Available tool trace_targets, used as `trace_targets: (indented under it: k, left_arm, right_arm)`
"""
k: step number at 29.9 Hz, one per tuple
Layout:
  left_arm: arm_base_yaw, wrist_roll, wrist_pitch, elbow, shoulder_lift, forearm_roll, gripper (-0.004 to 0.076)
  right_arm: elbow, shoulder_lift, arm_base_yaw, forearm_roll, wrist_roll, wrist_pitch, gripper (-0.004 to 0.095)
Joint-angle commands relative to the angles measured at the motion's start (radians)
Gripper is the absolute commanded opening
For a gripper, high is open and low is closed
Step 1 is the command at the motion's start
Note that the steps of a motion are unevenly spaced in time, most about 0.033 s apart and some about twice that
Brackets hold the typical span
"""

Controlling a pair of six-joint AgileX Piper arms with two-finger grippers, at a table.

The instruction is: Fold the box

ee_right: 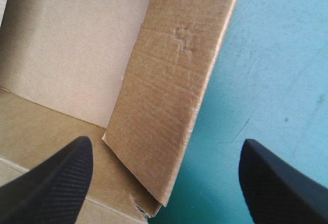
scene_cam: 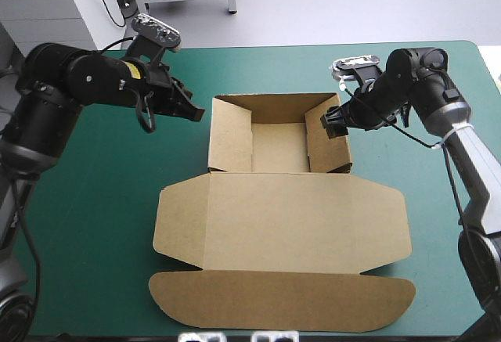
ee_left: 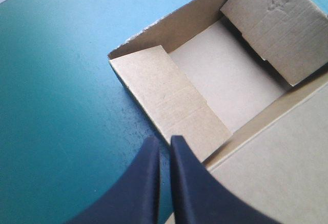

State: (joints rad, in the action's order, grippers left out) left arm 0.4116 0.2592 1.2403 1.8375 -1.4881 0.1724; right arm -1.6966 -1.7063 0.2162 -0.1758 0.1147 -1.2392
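Brown cardboard box [scene_cam: 282,221], an open tray: one side wall stands between the right gripper's [ee_right: 165,149] spread jaws; the left gripper [ee_left: 164,143], jaws pressed together, points just beside the opposite wall.

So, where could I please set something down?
Bare cover lies left and right of the flat lid, plus a strip beyond the tray. Crowded at the tray's side walls, by the left gripper and right gripper.

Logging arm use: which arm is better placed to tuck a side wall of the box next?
Probably right: the right gripper is open, fingers astride the right wall of the box. The left gripper is shut, outside the left wall.
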Motion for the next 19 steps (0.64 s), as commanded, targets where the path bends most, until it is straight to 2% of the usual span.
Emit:
trace_targets:
  k: [1,7,13,19]
  left_arm:
    - [0.002,0.027,0.047,-0.037,0.114,0.013,-0.0003]
    - [0.002,0.032,0.047,-0.262,0.303,-0.001,-0.0007]
    - [0.002,0.03,0.043,-0.584,0.509,-0.081,-0.0008]
    - [0.002,-0.096,-0.013,-0.899,0.694,-0.211,-0.0008]
  right_arm:
    - [-0.03,0.049,-0.004,-0.003,0.007,-0.011,0.0714]
    - [-0.03,0.048,-0.004,0.0,0.007,0.014,0.0714]
    - [-0.029,0.045,-0.004,0.008,0.007,0.05,0.0714]
    - [-0.029,0.024,-0.004,0.01,0.007,0.073,0.0714]
